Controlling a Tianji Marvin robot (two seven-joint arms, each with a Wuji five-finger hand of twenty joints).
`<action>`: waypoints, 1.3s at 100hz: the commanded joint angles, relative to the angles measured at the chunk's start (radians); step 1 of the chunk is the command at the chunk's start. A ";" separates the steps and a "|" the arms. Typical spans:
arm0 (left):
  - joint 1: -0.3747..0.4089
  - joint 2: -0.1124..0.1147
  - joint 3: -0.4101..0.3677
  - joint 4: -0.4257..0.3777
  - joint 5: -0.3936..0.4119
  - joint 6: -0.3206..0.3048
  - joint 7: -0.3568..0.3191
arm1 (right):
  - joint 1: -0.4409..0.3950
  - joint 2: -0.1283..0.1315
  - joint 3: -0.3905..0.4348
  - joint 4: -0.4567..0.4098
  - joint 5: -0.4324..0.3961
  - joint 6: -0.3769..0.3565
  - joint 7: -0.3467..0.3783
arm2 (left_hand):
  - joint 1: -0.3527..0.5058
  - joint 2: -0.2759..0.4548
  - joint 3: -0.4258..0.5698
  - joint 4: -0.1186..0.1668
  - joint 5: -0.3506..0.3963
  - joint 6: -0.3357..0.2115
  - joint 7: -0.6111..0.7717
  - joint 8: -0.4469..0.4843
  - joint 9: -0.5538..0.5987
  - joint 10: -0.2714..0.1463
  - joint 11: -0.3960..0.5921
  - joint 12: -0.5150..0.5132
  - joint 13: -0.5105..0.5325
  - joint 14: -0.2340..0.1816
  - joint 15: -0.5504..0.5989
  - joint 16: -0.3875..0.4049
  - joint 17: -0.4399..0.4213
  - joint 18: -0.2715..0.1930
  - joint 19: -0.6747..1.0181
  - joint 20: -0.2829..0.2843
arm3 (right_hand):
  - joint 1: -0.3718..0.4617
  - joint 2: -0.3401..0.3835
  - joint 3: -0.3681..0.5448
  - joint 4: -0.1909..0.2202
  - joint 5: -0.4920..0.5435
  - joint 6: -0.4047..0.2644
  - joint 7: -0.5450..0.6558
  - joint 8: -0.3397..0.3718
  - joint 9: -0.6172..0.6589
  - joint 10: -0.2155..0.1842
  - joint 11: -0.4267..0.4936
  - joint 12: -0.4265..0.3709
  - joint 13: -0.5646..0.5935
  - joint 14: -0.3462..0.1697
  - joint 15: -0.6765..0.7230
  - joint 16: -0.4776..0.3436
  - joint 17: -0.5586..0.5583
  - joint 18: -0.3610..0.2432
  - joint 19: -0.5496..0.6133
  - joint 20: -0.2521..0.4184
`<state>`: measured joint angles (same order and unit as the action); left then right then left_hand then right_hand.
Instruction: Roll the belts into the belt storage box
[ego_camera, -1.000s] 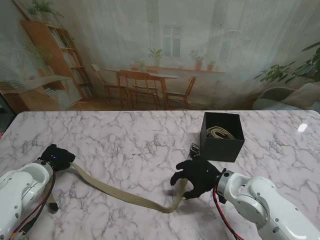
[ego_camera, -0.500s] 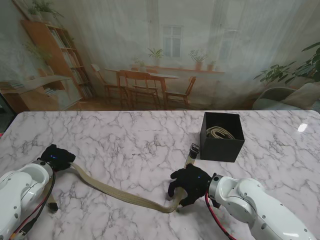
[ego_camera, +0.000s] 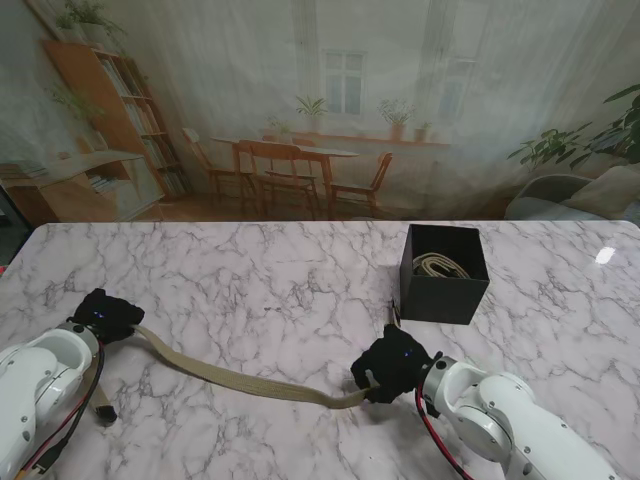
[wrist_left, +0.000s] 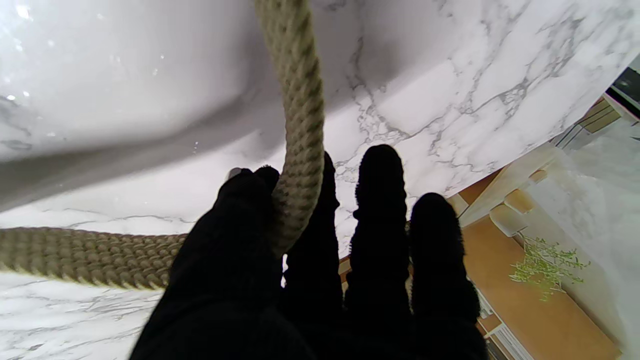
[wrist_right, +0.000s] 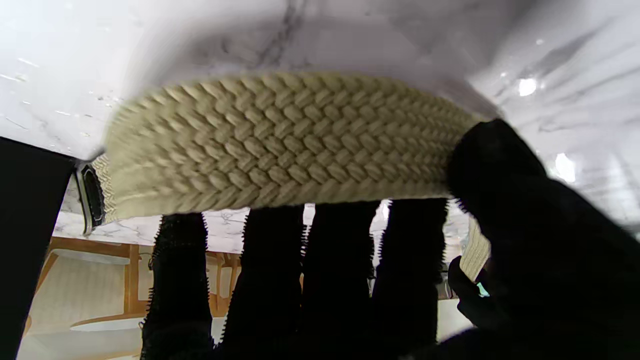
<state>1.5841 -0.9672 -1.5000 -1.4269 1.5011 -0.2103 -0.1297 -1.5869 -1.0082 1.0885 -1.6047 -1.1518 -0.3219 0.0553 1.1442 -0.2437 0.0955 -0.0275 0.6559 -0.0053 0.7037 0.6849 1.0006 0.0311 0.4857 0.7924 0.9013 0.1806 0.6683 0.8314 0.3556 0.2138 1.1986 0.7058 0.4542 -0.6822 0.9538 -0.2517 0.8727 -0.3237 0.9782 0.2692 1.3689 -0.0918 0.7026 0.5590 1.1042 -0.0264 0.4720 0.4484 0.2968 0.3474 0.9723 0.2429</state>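
Left hand (wrist_left: 310, 280) pinches the woven belt (wrist_left: 300, 125) between thumb and forefinger; marble table (wrist_left: 450, 75) beyond.

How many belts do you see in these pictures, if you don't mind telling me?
2. One belt lies stretched across the table between the left robot hand and right robot hand; one coiled belt sits inside the black storage box. More may be hidden beneath it.

arms (ego_camera: 500, 420): white shells | blk gloved robot hand (ego_camera: 395, 362) | red/blk cables (ego_camera: 432, 440)
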 joint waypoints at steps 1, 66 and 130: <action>0.006 0.002 -0.006 -0.004 0.005 0.007 -0.007 | -0.038 -0.002 0.016 -0.043 0.015 0.024 0.034 | 0.060 0.030 0.009 0.026 0.022 -0.008 0.022 0.001 -0.001 0.002 -0.003 0.015 -0.003 0.008 -0.013 -0.004 -0.010 0.004 -0.006 0.010 | 0.030 0.058 0.026 -0.015 0.045 0.083 0.036 -0.066 0.089 0.048 0.155 0.047 0.085 0.000 0.080 0.045 0.042 0.028 0.050 0.017; 0.003 0.003 -0.011 0.007 0.015 0.026 -0.002 | -0.197 -0.027 0.222 -0.152 0.080 -0.028 -0.030 | 0.061 0.032 0.008 0.026 0.022 -0.007 0.020 0.001 -0.002 0.001 -0.004 0.015 -0.002 0.007 -0.014 -0.004 -0.012 0.005 -0.008 0.010 | -0.090 0.226 -0.091 0.118 -0.166 0.114 -0.383 0.153 -0.415 0.170 -0.298 -0.146 -0.287 0.119 -0.163 -0.060 -0.011 0.006 0.056 0.108; -0.008 0.003 -0.004 0.033 0.012 0.064 0.006 | -0.201 0.009 0.275 -0.124 -0.131 -0.031 0.118 | 0.065 0.041 0.004 0.025 0.015 -0.006 0.009 -0.005 -0.014 -0.001 -0.020 0.004 -0.016 0.009 -0.033 -0.015 -0.019 0.005 -0.019 0.006 | -0.062 -0.028 -0.078 0.143 -0.225 0.019 -0.356 0.242 -0.636 0.141 -0.367 -0.259 -0.473 0.148 -0.279 -0.192 -0.085 -0.011 -0.080 0.080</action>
<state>1.5822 -0.9650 -1.5135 -1.4050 1.5175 -0.1523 -0.1043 -1.8155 -0.9976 1.3911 -1.7618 -1.2712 -0.3559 0.1897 1.1442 -0.2418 0.0947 -0.0275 0.6559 -0.0055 0.7040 0.6849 1.0006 0.0308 0.4752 0.7921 0.9008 0.1806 0.6556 0.8274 0.3498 0.2138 1.1975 0.7058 0.3871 -0.6528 0.8587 -0.1050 0.6068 -0.2440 0.5653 0.4666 0.6958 0.0722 0.3275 0.3002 0.5885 0.1223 0.1990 0.2742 0.1985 0.3252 0.8898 0.3302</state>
